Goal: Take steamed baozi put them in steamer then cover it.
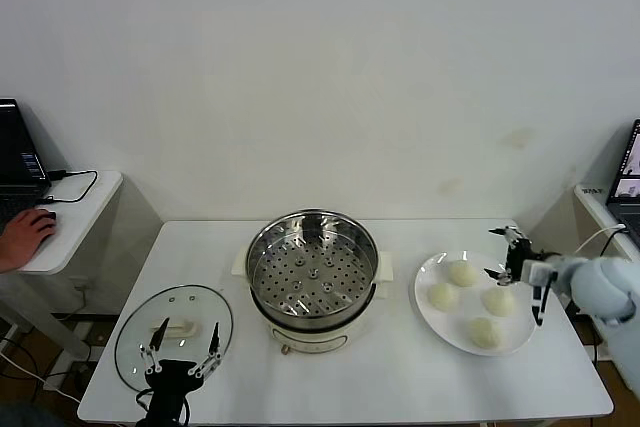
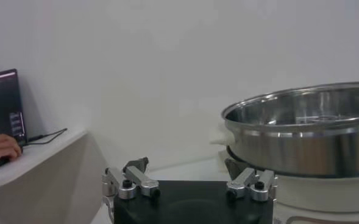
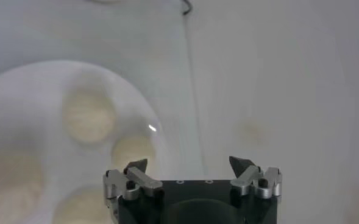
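The steel steamer (image 1: 312, 272) stands open on its cream base mid-table, its perforated tray bare; in the left wrist view the steamer (image 2: 301, 131) shows close by. Several cream-white baozi (image 1: 462, 273) lie on a white plate (image 1: 445, 325) to its right. My right gripper (image 1: 497, 253) hovers open over the plate's far right rim, beside the buns, holding nothing. The right wrist view shows that gripper (image 3: 191, 164) open past the plate's (image 3: 21, 91) edge, with the baozi (image 3: 88, 115) off to one side. My left gripper (image 1: 182, 347) (image 2: 188, 165) stands open at the table's front left.
A clear glass lid (image 1: 140, 332) with a white handle lies flat front left, under my left gripper. A side table (image 1: 80, 207) at the left carries a laptop and a person's hand (image 1: 25, 237). Another laptop (image 1: 630, 182) stands at the far right.
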`<state>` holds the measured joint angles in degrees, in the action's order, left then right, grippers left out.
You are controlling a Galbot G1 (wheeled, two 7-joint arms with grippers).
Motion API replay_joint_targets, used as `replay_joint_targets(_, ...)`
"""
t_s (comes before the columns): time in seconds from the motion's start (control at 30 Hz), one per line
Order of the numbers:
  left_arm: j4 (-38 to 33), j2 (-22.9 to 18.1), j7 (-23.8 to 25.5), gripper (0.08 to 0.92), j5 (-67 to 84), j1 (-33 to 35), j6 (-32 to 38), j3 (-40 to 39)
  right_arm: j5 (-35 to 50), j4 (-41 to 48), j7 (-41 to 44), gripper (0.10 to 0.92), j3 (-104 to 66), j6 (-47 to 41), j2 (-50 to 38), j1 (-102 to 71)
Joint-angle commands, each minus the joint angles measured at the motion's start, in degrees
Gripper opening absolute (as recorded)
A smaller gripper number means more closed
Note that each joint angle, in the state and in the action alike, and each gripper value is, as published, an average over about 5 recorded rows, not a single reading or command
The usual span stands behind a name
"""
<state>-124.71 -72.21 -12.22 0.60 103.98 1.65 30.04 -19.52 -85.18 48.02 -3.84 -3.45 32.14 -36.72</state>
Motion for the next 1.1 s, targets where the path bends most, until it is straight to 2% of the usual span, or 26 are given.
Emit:
replay_joint_targets(0.03, 0.1, 0.1, -0.1, 0.823, -0.5, -0.2, -0.2, 0.2, 3.2, 12.5, 11.5, 0.823, 25.7, 1.4, -2.7, 23.6)
replay_joint_targets(0.37, 1.7, 0.8, -0.2, 0.823, -0.3, -1.3, -0.2, 0.9, 4.6, 21.1, 11.8, 0.823, 35.9, 1.1, 5.0, 30.7)
replay_joint_targets(0.73, 2.6, 1.1, -0.2, 0.823, -0.2, -1.4, -0.1, 1.8, 1.9, 29.4, 9.9, 0.823, 37.9, 0.1, 13.7, 31.0)
replay_joint_targets(1.1, 2.3, 0.8, 0.3, 0.823, -0.4, -2.0, -0.3, 1.4, 0.4, 33.0, 9.4, 0.823, 37.6, -0.7, 16.6, 30.5)
